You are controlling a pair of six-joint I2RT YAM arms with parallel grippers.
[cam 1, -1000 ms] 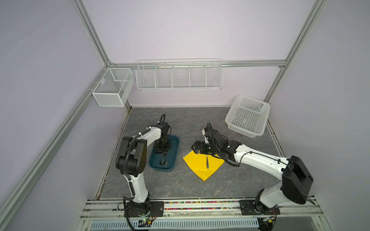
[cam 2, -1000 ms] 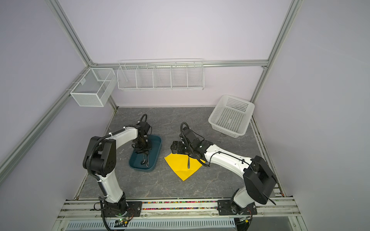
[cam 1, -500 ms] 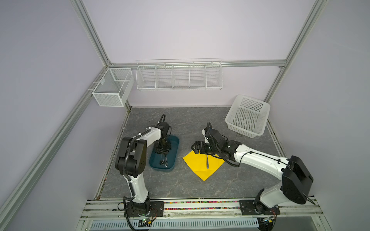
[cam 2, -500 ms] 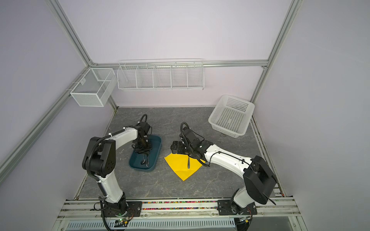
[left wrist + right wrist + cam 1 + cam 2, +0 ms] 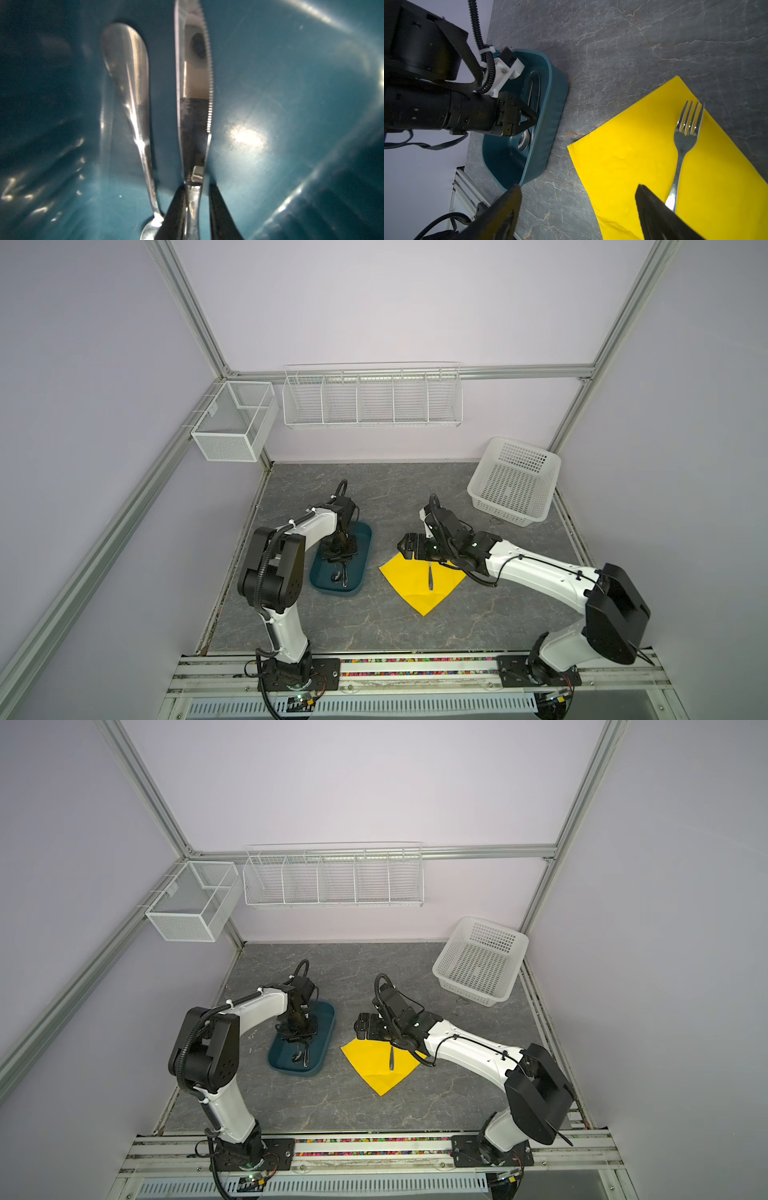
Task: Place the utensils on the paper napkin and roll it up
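Straddling handle of slim silver metal knife point(image 5: 193, 93), in line w/ its long axis, in dark teal plastic tray point(image 5: 291, 83): L jaws barely parted; R jaws wide open, empty

On the desk point(image 5: 374, 626), the tray point(image 5: 360, 568) lies left of the paper napkin point(image 5: 407, 580), and the basket point(image 5: 505, 510) sits at the back right. The fork point(image 5: 430, 577) lies on the paper napkin. The knife point(image 5: 193, 83) and spoon point(image 5: 128, 83) lie side by side in the tray.
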